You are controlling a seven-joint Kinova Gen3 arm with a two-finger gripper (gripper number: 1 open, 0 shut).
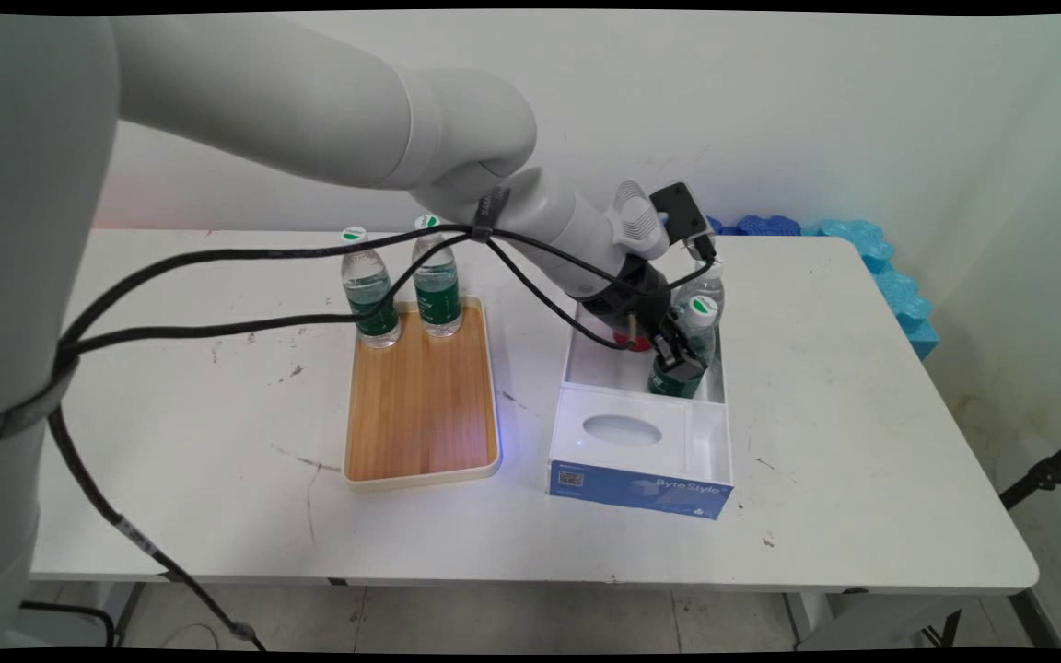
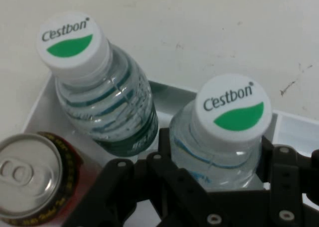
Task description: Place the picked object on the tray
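My gripper (image 1: 681, 357) reaches down into the back compartment of a white box (image 1: 638, 486) with a blue front. Its fingers (image 2: 163, 146) press on both sides of a clear water bottle (image 2: 219, 152) with a white and green Cestbon cap (image 1: 702, 307), which stands upright in the box. A second, identical bottle (image 2: 107, 112) stands just behind it, its cap (image 1: 711, 270) showing past the hand. A red drink can (image 2: 35, 179) with a silver top sits beside them in the same compartment, partly hidden by the hand in the main view (image 1: 634, 343).
A wooden tray (image 1: 422, 405) lies left of the box, with two more water bottles (image 1: 369, 290) (image 1: 437, 279) upright at its far end. Black cables hang from the arm over the tray. Blue foam pieces (image 1: 880, 262) line the table's far right corner.
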